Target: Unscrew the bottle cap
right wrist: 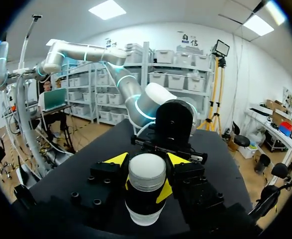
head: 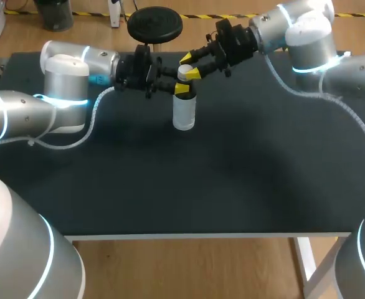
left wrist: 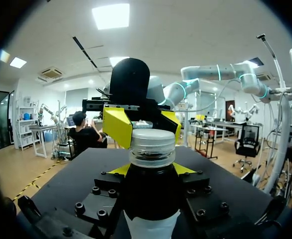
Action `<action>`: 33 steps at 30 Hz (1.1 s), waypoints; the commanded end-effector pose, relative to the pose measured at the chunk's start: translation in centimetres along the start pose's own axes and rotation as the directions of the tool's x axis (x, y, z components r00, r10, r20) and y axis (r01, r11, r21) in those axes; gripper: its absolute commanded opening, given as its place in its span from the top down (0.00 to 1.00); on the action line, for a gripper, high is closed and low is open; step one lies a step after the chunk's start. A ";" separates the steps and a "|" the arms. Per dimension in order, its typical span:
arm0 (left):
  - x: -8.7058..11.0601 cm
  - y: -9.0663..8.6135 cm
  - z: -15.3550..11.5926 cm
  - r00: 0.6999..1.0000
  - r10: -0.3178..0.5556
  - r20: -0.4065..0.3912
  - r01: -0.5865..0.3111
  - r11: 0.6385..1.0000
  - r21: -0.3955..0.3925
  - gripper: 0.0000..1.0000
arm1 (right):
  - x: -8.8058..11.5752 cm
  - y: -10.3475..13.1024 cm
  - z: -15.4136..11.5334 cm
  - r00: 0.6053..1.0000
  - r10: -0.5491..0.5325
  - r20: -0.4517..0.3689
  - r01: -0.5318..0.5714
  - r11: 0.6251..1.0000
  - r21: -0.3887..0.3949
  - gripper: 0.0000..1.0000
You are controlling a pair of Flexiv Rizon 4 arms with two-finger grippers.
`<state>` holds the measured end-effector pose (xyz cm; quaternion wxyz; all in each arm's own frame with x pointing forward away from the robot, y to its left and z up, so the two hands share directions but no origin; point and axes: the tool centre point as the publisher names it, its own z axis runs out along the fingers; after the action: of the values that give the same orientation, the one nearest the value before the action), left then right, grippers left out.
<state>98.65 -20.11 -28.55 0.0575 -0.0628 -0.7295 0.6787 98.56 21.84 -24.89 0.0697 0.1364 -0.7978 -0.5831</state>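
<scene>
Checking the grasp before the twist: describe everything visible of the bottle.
The bottle stands upright on the black table, toward its far side. It looks like plastic, dark just below the neck and pale lower down, topped by a ribbed whitish cap, still on. The left gripper clamps its neck with both fingers; the right gripper has its fingers shut on the cap.

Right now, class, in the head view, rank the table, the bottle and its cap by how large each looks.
1. table, by far the largest
2. bottle
3. cap, the smallest
No two look alike in size.
</scene>
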 end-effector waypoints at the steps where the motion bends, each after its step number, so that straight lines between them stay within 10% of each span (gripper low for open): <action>1: 0.2 0.0 0.0 1.000 0.000 -0.002 0.000 1.000 0.000 1.00 | -0.7 0.0 -0.5 0.968 -0.015 -0.252 0.016 1.000 0.000 1.00; 21: 0.2 0.0 0.0 1.000 0.000 -0.002 0.000 1.000 0.000 1.00 | -1.7 1.8 -4.2 0.984 -0.065 -0.163 0.060 0.998 -0.034 1.00; 33: 0.2 0.0 0.0 1.000 0.000 -0.002 0.000 1.000 0.000 1.00 | -1.0 -1.3 -11.5 0.985 0.037 0.171 -0.035 0.999 -0.013 1.00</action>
<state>98.45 -20.03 -28.57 0.0582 -0.0635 -0.7293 0.6787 104.88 13.34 -22.99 0.0801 0.1271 -0.7963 -0.5859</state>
